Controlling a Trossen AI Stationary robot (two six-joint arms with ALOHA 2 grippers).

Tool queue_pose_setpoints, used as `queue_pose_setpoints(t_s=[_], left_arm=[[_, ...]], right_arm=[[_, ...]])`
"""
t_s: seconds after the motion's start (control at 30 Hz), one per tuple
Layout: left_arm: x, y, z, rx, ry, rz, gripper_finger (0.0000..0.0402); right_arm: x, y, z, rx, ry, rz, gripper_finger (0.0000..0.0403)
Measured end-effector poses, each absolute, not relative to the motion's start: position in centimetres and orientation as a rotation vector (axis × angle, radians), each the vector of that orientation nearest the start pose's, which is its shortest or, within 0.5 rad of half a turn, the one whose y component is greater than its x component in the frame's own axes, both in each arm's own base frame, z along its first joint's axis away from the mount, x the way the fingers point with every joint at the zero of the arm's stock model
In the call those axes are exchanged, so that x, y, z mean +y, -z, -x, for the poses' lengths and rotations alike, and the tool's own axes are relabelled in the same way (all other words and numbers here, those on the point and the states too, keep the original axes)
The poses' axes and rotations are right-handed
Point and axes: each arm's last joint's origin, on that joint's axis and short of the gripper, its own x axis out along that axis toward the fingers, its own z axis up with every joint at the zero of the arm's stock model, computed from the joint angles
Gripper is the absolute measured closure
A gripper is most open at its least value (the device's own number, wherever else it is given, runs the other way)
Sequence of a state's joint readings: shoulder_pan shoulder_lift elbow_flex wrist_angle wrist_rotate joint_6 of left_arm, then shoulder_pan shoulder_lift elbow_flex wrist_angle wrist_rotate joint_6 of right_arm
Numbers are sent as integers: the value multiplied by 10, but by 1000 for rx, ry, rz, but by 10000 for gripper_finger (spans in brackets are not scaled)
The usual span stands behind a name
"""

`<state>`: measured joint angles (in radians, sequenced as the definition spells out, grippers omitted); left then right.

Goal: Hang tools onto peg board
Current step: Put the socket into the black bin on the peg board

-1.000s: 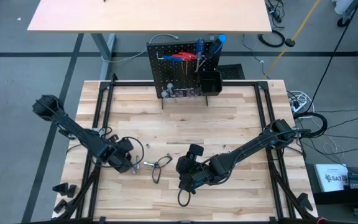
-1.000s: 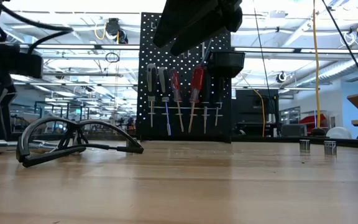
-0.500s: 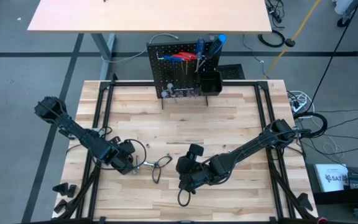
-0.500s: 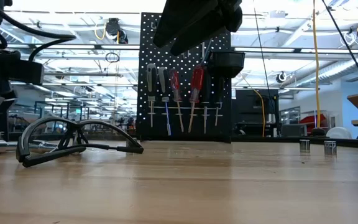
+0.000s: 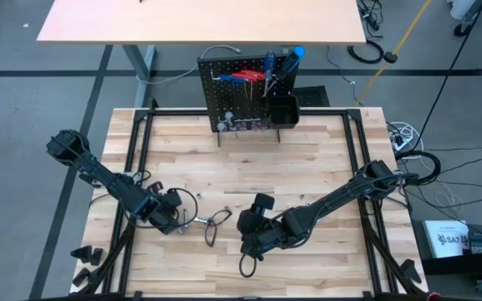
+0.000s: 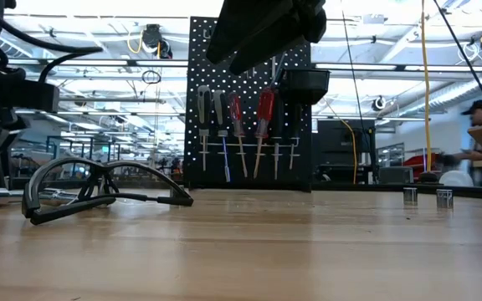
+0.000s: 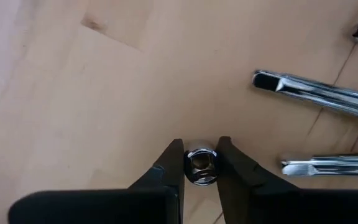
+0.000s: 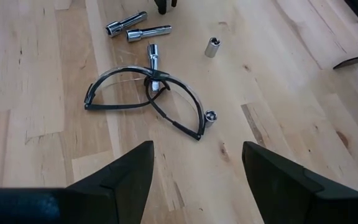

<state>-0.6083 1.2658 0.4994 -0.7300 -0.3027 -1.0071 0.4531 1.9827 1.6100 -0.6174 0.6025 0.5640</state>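
The peg board (image 5: 245,96) stands upright at the table's far edge, with red and blue screwdrivers hanging on it (image 6: 241,125). Near the table's near left, my left gripper (image 5: 178,224) points steeply down, shut on a small silver socket (image 7: 201,167). Silver extension bars (image 7: 316,93) lie flat on the wood beside it. A black-framed pair of glasses (image 8: 148,96) lies right of them. My right gripper (image 5: 249,244) hangs open above the table's near middle, holding nothing. My left gripper pinches the small socket's round wall (image 7: 190,169) between its two fingertips (image 7: 169,165). The fingers come from above, slanting steeply down. The socket stands with its open end up, and its base appears to rest on the table.
Two more small sockets (image 8: 213,46) (image 8: 209,118) and a short bar (image 8: 154,59) lie around the glasses. A black bin (image 5: 283,110) hangs on the peg board's right side. Bare wood lies between the glasses and the peg board. A person (image 6: 479,125) shows in the room behind.
My left hand has rolled a little over the silver bits without leaving its spot. The glasses and the bars on the table have stayed where they were.
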Motion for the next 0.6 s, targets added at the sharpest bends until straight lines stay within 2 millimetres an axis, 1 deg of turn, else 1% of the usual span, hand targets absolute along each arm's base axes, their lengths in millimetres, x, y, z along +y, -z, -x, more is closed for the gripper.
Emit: queue_pose_setpoints(t_s=[0.07,0.2,0.3,0.37,0.47,0.6], left_arm=[[-87,-138,-141,1264,-441,166,344],[-88,-152,-145,1216,-449,128,344],[-90,-168,-149,1166,-407,100,344],[-91,-180,-152,1110,-378,74,344],[-94,-203,-157,988,-322,36,344],[-98,-233,-161,730,-206,3,344]], right_arm=[[172,-236,-390,775,365,-30,165],[172,-236,-391,761,362,-40,165],[173,-237,-392,752,357,-41,165],[174,-237,-391,763,339,4,165],[181,-238,-386,758,328,109,165],[193,-252,-382,642,357,232,165]])
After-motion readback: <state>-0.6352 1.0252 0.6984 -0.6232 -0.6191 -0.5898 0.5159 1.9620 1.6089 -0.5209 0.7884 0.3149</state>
